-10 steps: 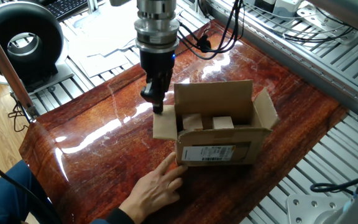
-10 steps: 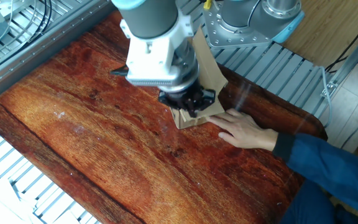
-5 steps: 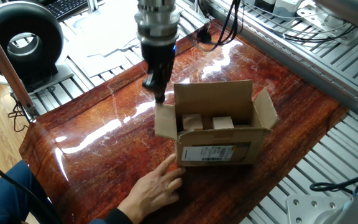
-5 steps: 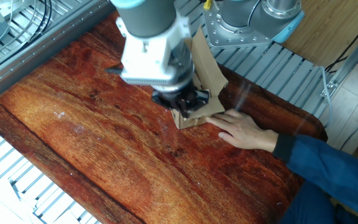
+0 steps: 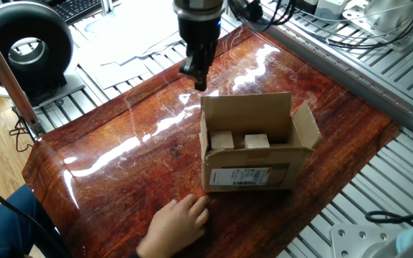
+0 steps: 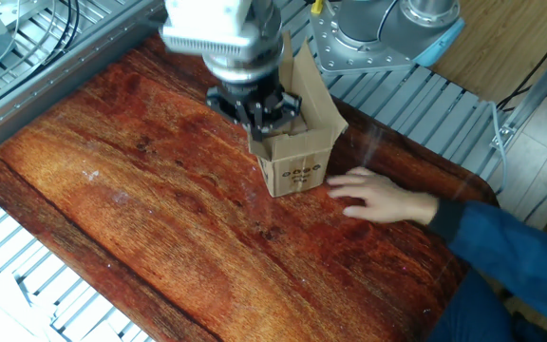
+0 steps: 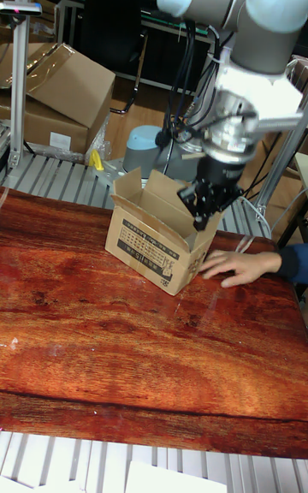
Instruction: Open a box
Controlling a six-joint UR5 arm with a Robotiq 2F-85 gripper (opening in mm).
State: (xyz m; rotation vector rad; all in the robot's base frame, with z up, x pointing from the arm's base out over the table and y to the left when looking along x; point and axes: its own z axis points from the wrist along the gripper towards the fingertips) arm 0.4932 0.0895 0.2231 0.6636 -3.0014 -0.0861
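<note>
The brown cardboard box (image 5: 248,163) stands on the wooden table with its top flaps up and a white barcode label (image 5: 247,176) on the near long side. Two pale wooden blocks (image 5: 223,140) lie inside. My gripper (image 5: 200,82) hangs above the table just beyond the box's left end, fingers together, holding nothing and touching nothing. From the other side, the gripper (image 6: 262,118) hovers over the box (image 6: 299,167). In the tall view the gripper (image 7: 199,216) sits above the right end of the box (image 7: 152,241).
A person's hand (image 5: 178,221) rests on the table (image 5: 106,172) a little in front of the box, blue sleeve behind it. Aluminium rails (image 5: 378,64) border the table. A black round device (image 5: 27,50) stands at the far left.
My gripper lifted off the left end flap and moved up and away from the box. That flap swung back up against the box. The hand drew back from the box.
</note>
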